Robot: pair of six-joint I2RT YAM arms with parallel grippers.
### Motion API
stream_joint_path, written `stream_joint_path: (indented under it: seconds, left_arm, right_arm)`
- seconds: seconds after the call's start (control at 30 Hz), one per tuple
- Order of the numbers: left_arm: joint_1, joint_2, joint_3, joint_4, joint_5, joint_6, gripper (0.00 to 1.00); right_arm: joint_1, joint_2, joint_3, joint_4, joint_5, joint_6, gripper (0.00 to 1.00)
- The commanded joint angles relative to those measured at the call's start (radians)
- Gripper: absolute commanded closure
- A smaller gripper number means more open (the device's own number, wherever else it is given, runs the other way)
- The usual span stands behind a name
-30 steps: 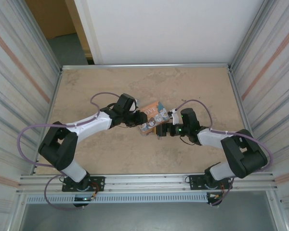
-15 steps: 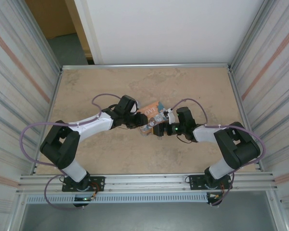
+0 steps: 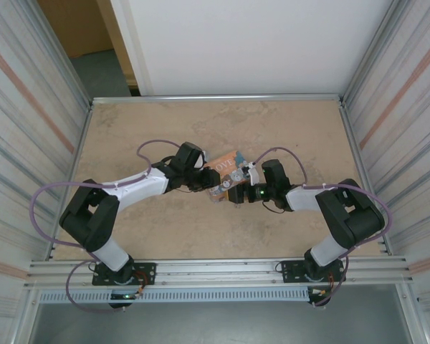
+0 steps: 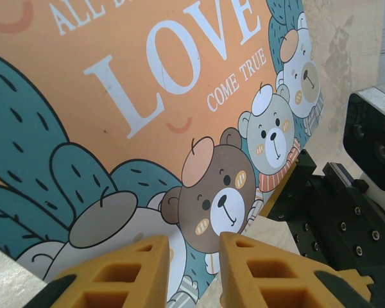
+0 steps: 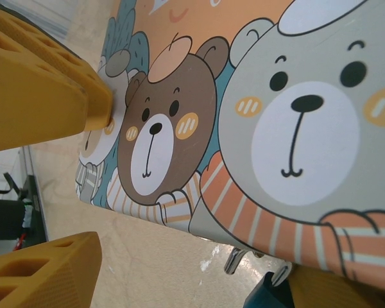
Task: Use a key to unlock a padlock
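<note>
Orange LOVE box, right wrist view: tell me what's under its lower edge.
Below the box's edge, a silver loop and a dark teal corner, likely the padlock, peek out above the table. The box covers the rest.

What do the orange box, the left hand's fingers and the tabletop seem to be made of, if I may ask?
The orange box: likely printed cardboard, matte, judging by flat cartoon bears and lettering. The left hand's fingers: yellow-orange plastic, perhaps printed, with open ribbed cells. The tabletop: mottled beige, stone-look board or laminate; hard to tell.
</note>
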Motion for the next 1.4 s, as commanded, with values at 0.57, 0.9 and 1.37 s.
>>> stream_joint_path:
  seconds: [0.57,0.9,1.37]
  left_arm:
    - [-0.007,0.033,-0.017,-0.018,0.001,-0.001,0.74]
    - [-0.007,0.036,-0.017,-0.021,-0.001,0.0,0.74]
    - [-0.007,0.045,-0.014,-0.023,-0.002,0.001,0.74]
  right_arm:
    - [0.003,-0.05,0.01,-0.044,-0.017,-0.047,0.53]
    - [-0.001,-0.063,0.014,-0.093,-0.005,-0.069,0.64]
    - [-0.015,-0.078,0.01,-0.125,-0.001,-0.084,0.83]
